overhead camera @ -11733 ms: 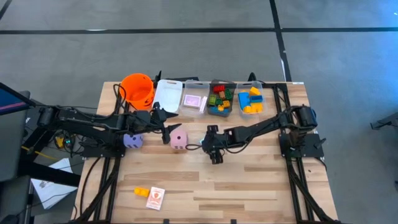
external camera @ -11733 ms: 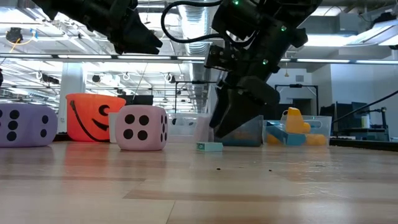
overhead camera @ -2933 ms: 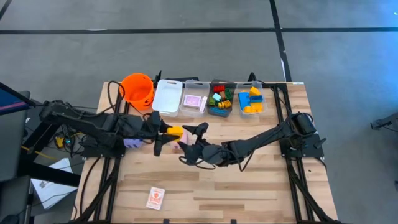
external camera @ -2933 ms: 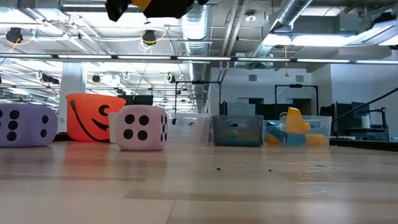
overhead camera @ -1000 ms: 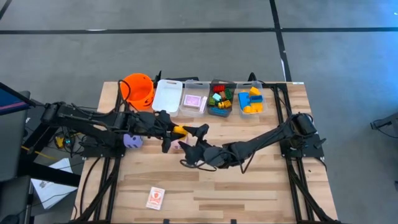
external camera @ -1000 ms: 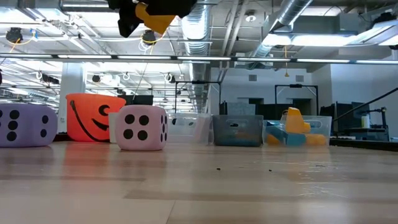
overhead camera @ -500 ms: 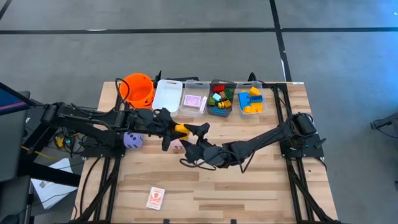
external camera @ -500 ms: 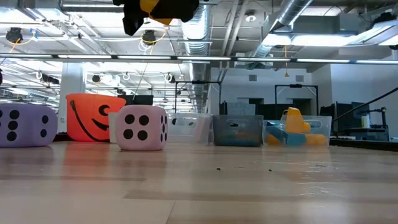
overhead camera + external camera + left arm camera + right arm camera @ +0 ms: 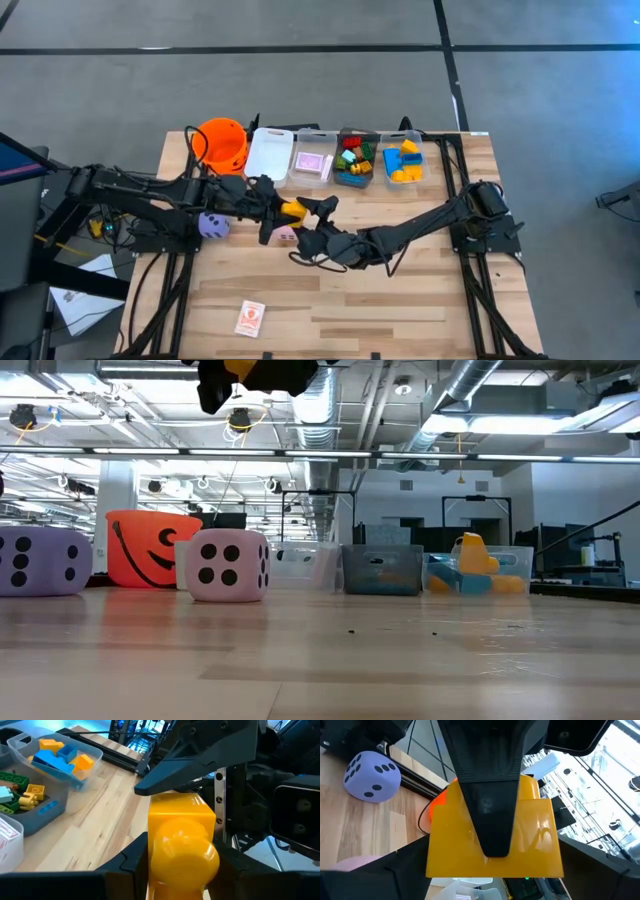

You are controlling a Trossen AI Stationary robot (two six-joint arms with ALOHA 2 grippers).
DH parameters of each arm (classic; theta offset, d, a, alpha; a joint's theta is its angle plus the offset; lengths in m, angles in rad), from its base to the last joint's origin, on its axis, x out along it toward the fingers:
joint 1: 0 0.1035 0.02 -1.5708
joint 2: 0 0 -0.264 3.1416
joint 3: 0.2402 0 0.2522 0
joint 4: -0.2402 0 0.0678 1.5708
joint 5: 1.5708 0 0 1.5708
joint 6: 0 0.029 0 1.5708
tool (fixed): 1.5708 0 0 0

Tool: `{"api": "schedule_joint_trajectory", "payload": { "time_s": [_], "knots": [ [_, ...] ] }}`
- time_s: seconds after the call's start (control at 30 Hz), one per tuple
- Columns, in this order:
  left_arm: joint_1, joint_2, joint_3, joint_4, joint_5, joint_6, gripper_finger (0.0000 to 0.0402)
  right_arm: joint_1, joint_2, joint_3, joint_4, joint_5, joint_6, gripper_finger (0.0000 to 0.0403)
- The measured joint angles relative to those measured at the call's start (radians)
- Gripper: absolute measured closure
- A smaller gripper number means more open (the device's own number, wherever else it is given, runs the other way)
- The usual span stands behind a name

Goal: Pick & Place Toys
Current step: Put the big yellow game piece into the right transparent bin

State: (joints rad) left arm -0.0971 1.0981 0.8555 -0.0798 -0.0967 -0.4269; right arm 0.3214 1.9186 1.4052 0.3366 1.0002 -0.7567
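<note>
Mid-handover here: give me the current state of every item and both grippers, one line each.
left gripper: shut on the yellow brick, raised above the table
yellow brick: held in the air between both grippers
right gripper: open, jaws around the brick
pink die: on the table
purple die: on the table
card: flat on the table's near side

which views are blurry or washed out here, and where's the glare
Low view: the near table is soft, with pale sheen at right. Left wrist view: the yellow brick is close and blurred, with a blue cast beyond. Right wrist view: bright ceiling lights beyond, and the purple die stays sharp. High view: evenly lit.
</note>
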Motion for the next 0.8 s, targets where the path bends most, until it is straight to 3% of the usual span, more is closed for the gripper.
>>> {"api": "schedule_joint_trajectory", "payload": {
  "time_s": [0.3,0.6,0.8],
  "knots": [
    [0.0,0.0,0.0,-0.001,-0.001,0.002,0.0271,0.006,0.0,0.0,0.002,0.0,-0.003,0.0048],
    [0.001,0.0,0.0,-0.003,-0.005,-0.011,0.0271,0.006,0.001,-0.002,0.003,0.004,-0.011,0.0104],
    [0.001,0.0,0.001,-0.008,-0.007,-0.006,0.0271,0.009,0.001,-0.002,0.007,0.002,-0.01,0.01]
  ]
}}
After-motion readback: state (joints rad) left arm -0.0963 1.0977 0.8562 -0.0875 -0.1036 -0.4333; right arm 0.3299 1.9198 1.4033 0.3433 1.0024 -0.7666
